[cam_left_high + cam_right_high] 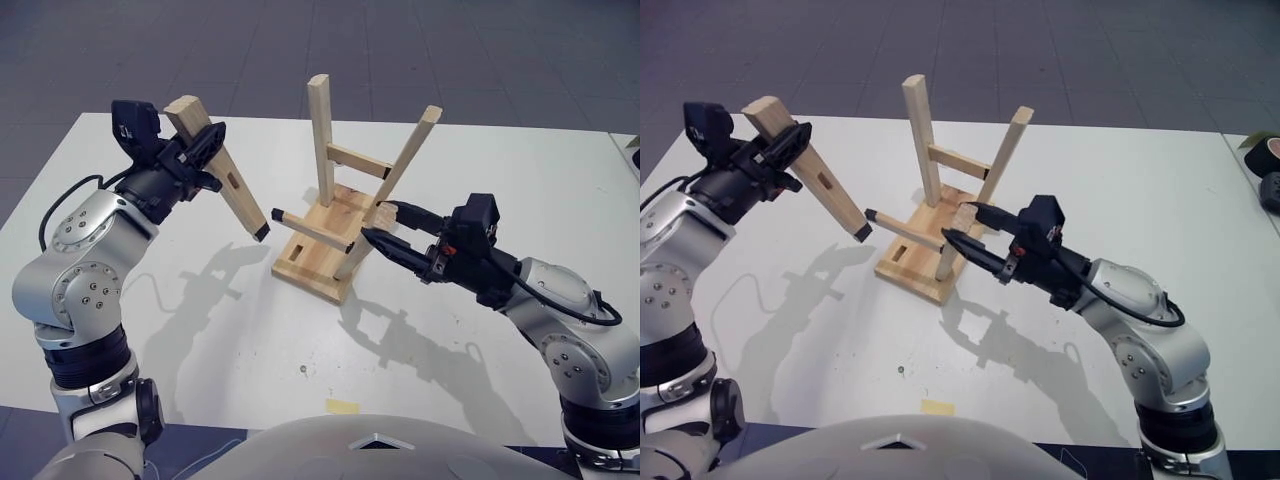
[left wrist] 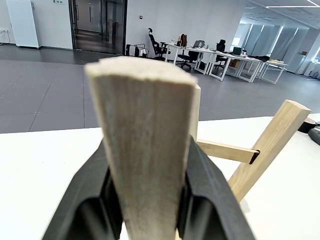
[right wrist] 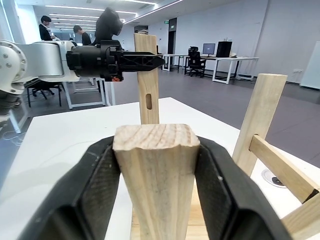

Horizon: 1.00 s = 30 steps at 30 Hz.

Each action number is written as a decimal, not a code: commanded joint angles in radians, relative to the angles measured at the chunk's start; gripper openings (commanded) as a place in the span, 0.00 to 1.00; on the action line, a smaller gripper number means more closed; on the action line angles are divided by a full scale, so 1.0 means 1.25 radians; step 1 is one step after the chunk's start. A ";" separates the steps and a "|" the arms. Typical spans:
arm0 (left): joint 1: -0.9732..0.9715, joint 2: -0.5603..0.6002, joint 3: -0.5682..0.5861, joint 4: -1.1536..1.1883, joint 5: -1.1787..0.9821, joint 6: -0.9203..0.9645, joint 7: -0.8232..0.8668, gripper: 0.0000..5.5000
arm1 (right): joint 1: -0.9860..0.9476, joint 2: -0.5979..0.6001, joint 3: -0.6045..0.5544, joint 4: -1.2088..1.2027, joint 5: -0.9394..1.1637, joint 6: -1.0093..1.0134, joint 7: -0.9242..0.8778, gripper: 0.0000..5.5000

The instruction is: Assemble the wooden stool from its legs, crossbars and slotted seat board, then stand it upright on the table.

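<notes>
White table (image 1: pixel 500 170) spanned the frame. Seat board (image 1: pixel 310 262) lay flat at centre, with legs and crossbars sticking up (partly built). Loose leg (image 1: pixel 238 195) hung tilted in the air, upper left, clamped between the left gripper (image 1: pixel 205 148) fingers. Right gripper (image 1: pixel 383 222), centre-right, clenched around a mounted leg (image 3: pixel 155 165) at its top end.

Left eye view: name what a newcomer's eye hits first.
A half-built stool stands upside down at the middle of the table, legs pointing up from its seat board. The right tool clamps one tilted leg; the left tool holds a loose leg aloft, left of the stool.
</notes>
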 commanded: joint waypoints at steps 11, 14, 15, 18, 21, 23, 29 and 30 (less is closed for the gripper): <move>0.006 -0.129 -0.043 0.069 0.016 -0.073 0.027 0.19 | 0.038 0.079 0.081 0.029 -0.090 -0.032 -0.085 0.39; 0.018 -0.143 -0.069 0.104 0.038 -0.108 0.005 0.19 | 0.038 0.083 0.087 0.031 -0.093 -0.034 -0.084 0.39; 0.025 -0.143 -0.081 0.109 0.052 -0.122 -0.002 0.19 | 0.035 0.082 0.087 0.035 -0.092 -0.034 -0.079 0.39; 0.016 -0.152 -0.102 0.128 0.086 -0.166 -0.015 0.19 | 0.027 0.077 0.084 0.042 -0.090 -0.033 -0.070 0.39; 0.000 -0.145 -0.119 0.156 0.121 -0.207 -0.038 0.19 | 0.018 0.075 0.081 0.046 -0.088 -0.030 -0.067 0.39; -0.002 -0.133 -0.128 0.170 0.144 -0.231 -0.058 0.19 | 0.012 0.077 0.082 0.046 -0.086 -0.028 -0.067 0.39; 0.044 -0.087 -0.131 0.138 0.164 -0.227 -0.110 0.19 | 0.009 0.076 0.073 0.052 -0.089 -0.026 -0.069 0.38; 0.055 -0.081 -0.134 0.130 0.166 -0.224 -0.115 0.19 | 0.008 0.077 0.073 0.053 -0.090 -0.026 -0.070 0.38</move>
